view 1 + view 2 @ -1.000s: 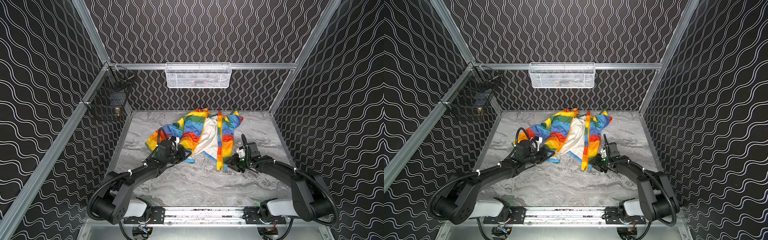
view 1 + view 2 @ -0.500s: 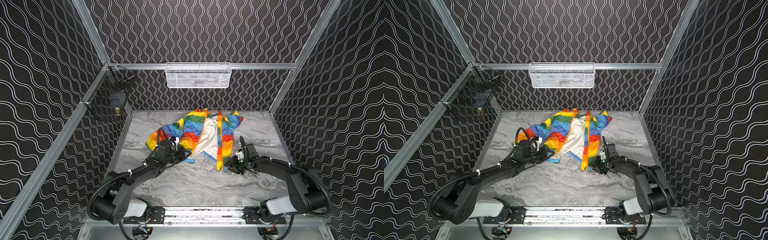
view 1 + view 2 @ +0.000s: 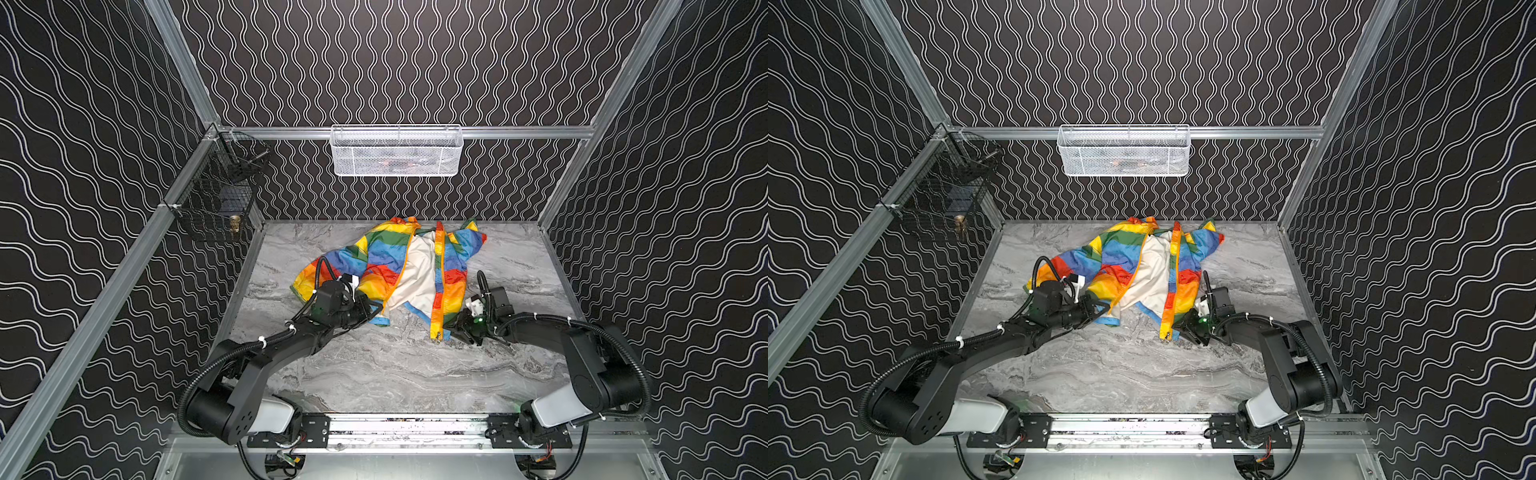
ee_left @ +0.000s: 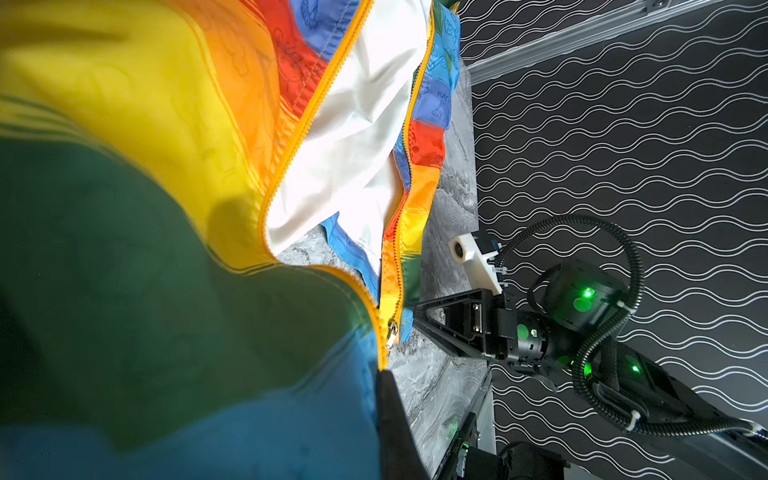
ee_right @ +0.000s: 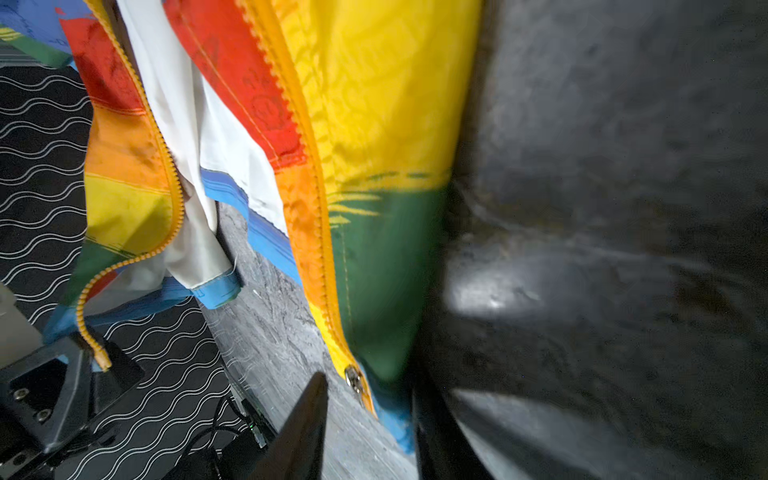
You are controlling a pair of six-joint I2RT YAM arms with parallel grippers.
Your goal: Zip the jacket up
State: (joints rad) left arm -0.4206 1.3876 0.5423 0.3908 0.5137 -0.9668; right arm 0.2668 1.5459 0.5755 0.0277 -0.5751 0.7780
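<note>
I see the jacket [image 3: 390, 266] lying unzipped, white lining showing, on the table [image 3: 395, 374] just above centre in both top views. My left gripper [image 3: 372, 311] is clamped tight on its lower-left hem corner. My right gripper [image 3: 452, 328] stands partly open, straddling the lower-right hem corner beside the zipper slider [image 5: 353, 376].

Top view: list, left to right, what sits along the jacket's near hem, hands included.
In order: left hand, gripping the jacket by its hem → white lining → zipper pull → right hand.
</note>
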